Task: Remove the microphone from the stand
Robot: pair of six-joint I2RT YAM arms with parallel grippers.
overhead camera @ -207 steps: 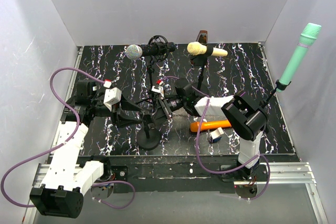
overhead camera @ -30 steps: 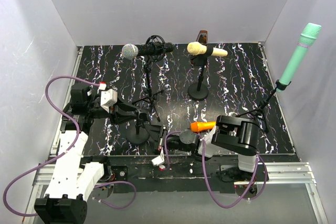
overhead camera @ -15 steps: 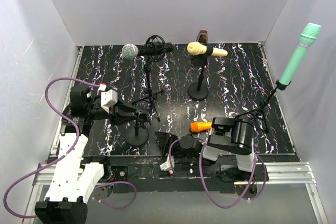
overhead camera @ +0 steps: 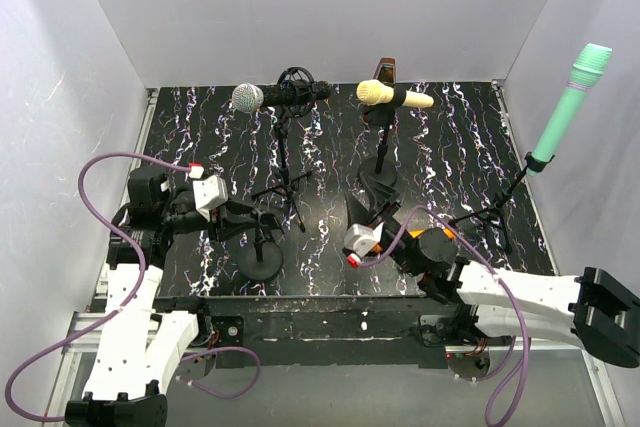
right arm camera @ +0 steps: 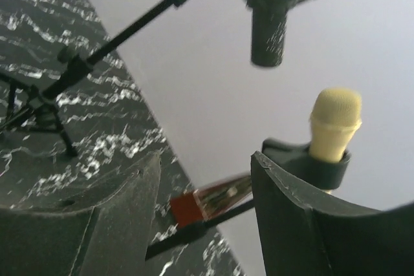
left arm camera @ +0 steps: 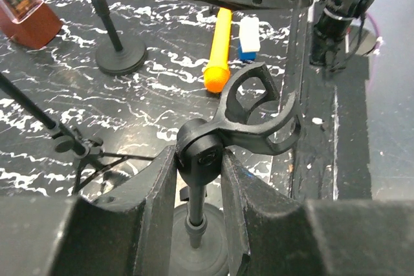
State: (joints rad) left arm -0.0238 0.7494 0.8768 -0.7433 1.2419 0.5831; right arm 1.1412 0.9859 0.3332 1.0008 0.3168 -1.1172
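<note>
Left pincer [left arm camera: 196,176] is kept clamped on the emptied stand [left arm camera: 202,154] at its clip joint. Right pincer [right arm camera: 204,185], narrower at the near edge before, is now raised and spread wide, holding nothing. The orange microphone [left arm camera: 217,53] is laid on the worktop [left arm camera: 149,88].

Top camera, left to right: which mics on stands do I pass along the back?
Silver-headed microphone → cream microphone → green microphone. The black studio microphone overlaps the silver-headed one, so it is left out.
</note>
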